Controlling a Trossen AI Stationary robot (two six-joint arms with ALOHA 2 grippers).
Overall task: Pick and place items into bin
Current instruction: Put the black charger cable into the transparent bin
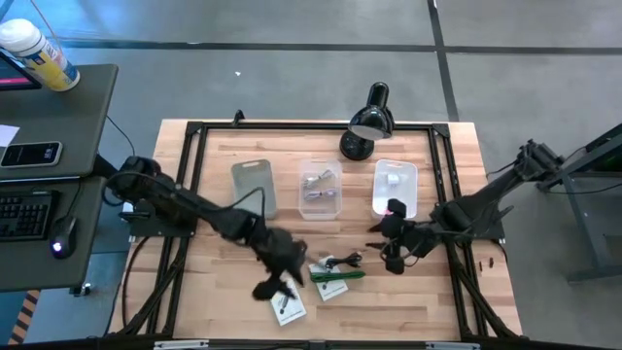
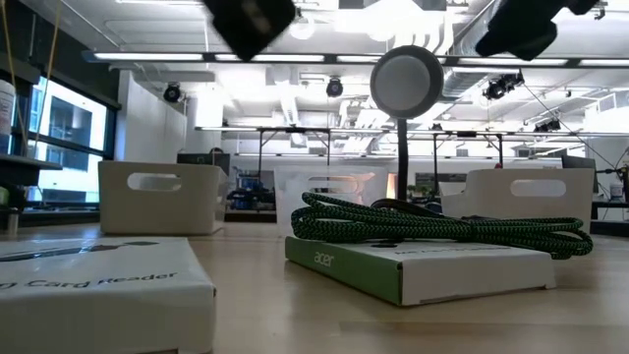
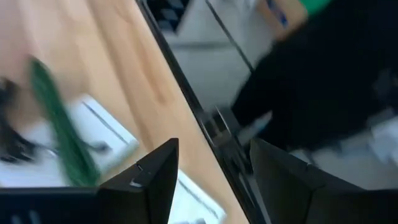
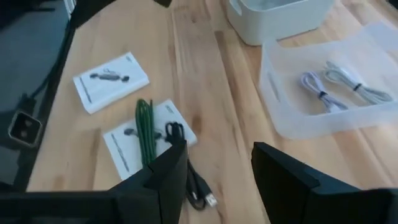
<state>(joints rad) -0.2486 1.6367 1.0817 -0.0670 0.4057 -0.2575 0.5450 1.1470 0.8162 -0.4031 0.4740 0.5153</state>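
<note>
**Bins and contents, mid-run**

Clear bin (image 1: 321,190) holds pale coiled cables (image 4: 339,84). White bin (image 1: 396,188) apparently holds a white piece. Grey bin (image 1: 254,185) empty. Green cable (image 1: 336,277) on bench (image 1: 224,292) cards. Left end effector (image 1: 284,282) and right end effector (image 1: 392,255): parted, empty.

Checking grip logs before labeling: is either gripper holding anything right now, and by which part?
Nothing is held: the left gripper and right gripper both show empty gaps between open fingers.

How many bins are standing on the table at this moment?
3, in a row across the table's far half: a grey bin on the left, a clear bin in the middle, a white bin on the right, by the lamp.
</note>
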